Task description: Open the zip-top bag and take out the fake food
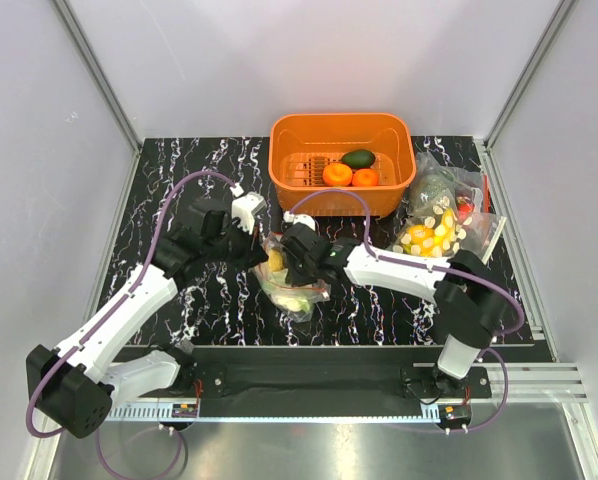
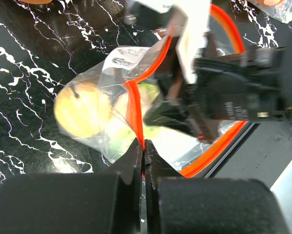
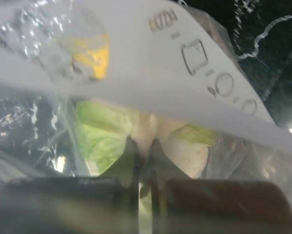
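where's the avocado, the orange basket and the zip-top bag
avocado (image 1: pixel 358 158), top external view, middle of its dark green skin
orange basket (image 1: pixel 329 203), top external view, near outer wall
zip-top bag (image 2: pixel 133 102), left wrist view, its red-orange zip strip

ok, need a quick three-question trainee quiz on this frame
1. True or false: the avocado lies in the orange basket.
2. How many orange fruits are in the basket?
3. What does the left gripper pinch? A) the red zip strip of the zip-top bag; B) the basket rim; C) an orange fruit.

Key: 1 true; 2 two; 3 A.
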You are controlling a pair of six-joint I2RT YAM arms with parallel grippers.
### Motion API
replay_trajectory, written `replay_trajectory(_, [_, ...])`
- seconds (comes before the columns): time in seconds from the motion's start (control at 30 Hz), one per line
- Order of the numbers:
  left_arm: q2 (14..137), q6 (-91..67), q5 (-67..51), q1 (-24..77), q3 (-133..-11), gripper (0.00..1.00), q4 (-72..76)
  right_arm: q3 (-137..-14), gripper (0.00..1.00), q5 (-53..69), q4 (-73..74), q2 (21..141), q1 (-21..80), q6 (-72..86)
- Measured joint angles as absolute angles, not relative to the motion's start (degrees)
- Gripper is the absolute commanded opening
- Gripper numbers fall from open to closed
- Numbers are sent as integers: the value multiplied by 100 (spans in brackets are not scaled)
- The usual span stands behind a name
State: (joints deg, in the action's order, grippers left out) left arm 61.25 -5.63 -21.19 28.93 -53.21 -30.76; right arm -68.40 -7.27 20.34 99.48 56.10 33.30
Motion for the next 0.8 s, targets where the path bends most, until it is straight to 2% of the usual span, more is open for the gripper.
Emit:
replay_trajectory(0.23, [6213,-563,-2102,2906,-5321,0,-3085,-6665,0,-1144,2517,9115,5616,3328])
replay_trajectory(0.47, [6213,-565,-2106,2932,-5321,0,-3096,-6292,0,-1546,2298,8206,5621,3415])
replay_trajectory(0.8, [6213,-561,-2211,3057,-5321,0,-3048,-6287,0,-2053,1649,8318,5625,3363])
